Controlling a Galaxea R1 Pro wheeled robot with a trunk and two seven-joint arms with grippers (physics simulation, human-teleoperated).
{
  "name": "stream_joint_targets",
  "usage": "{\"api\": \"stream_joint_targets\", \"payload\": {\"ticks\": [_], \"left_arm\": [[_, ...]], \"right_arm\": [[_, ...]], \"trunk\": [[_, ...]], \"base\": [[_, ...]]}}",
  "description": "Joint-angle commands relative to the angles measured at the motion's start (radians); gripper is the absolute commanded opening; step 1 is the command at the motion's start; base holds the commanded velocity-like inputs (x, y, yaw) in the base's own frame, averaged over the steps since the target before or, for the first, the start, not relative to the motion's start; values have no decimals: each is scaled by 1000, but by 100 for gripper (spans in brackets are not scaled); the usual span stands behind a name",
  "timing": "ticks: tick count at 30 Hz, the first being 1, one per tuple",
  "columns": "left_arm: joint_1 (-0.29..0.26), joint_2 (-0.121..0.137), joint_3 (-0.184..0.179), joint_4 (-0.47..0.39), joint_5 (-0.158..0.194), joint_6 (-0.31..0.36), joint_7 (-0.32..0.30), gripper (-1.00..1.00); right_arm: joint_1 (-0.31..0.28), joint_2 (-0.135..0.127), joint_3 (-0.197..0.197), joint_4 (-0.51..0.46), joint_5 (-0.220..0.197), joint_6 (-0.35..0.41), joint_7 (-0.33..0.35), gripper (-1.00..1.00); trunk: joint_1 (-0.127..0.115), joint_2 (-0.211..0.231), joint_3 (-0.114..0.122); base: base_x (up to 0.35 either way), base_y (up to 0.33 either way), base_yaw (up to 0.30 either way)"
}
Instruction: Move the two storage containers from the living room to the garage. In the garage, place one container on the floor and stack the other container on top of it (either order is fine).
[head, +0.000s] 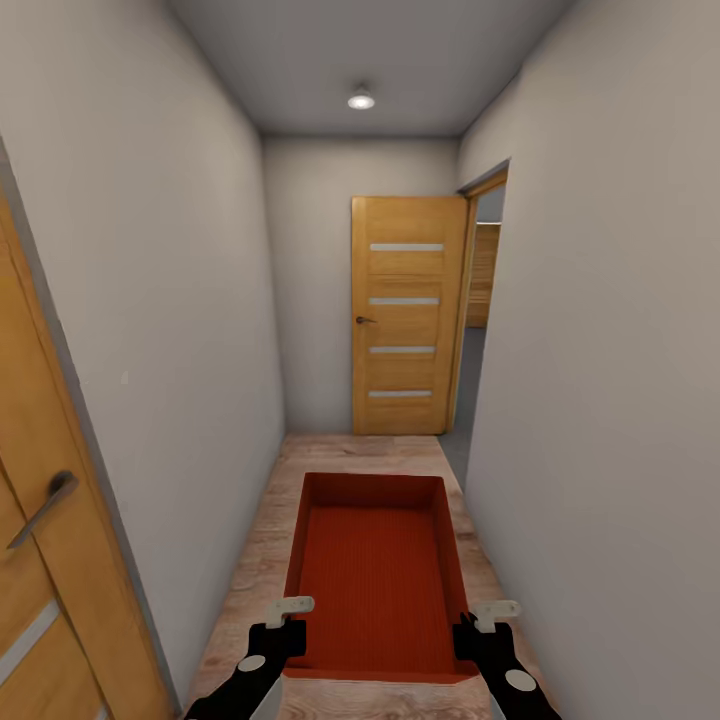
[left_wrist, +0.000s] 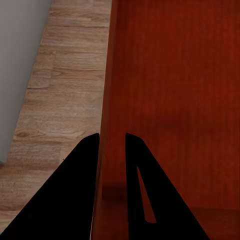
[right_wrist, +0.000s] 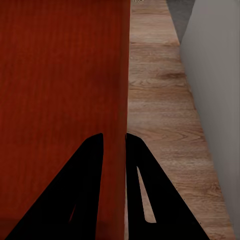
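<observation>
An orange-red open-topped storage container (head: 375, 570) hangs in front of me over a light wood plank floor in a narrow hallway. My left gripper (head: 288, 625) is shut on its left wall near the close corner, and my right gripper (head: 472, 628) is shut on its right wall. In the left wrist view the black fingers (left_wrist: 75, 195) straddle the thin left wall (left_wrist: 106, 125). Seen from the right wrist, the fingers (right_wrist: 85, 190) pinch the right wall (right_wrist: 125, 100). The box is empty. The second container is out of view; a grey floor, likely the garage's, shows through the doorway on the right.
White-grey walls stand close on both sides. A wooden door with slats (head: 408, 315) stands open at the hallway's end beside a doorway (head: 482, 300) on the right. Another wooden door with a lever handle (head: 45, 508) is at my near left.
</observation>
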Motion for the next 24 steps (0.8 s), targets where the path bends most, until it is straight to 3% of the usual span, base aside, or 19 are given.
{"api": "stream_joint_targets", "payload": {"ticks": [1,24], "left_arm": [[-2,-1,17,-26,-5,-2,7,-100],[-2,0,17,-26,-5,-2,7,-100]], "right_arm": [[1,0,14,2,23,-3,7,-100],[1,0,15,2,22,-3,7,-100]], "trunk": [[1,-1,0],[1,-1,0]], "base": [[328,0,0],[328,0,0]]}}
